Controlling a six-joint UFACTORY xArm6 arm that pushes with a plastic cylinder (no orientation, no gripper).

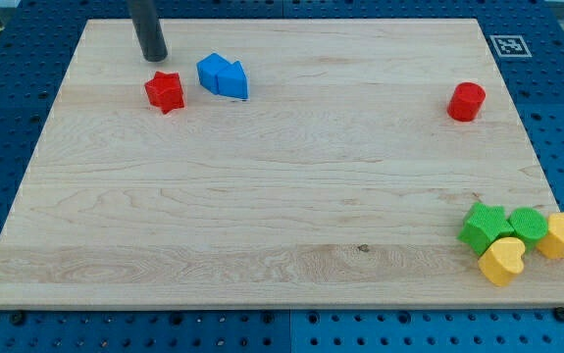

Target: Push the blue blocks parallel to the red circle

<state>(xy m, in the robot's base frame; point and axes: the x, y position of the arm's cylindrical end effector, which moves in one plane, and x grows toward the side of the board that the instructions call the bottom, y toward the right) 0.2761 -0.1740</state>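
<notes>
Two blue blocks (223, 75) sit touching each other near the view's top left of the wooden board (262, 196): a blocky one on the left and a wedge-shaped one on the right. The red circle (466, 101), a short cylinder, stands far off at the view's right. My tip (153, 55) is at the end of the dark rod near the view's top left, up and left of the blue blocks and just above a red star (165, 91). The tip touches no block.
A cluster sits at the view's bottom right corner: a green star (484, 226), a green round-edged block (528, 225), a yellow hexagon-like block (562, 235) and a yellow heart-like block (503, 260). A marker tag (508, 45) lies beyond the board's top right corner.
</notes>
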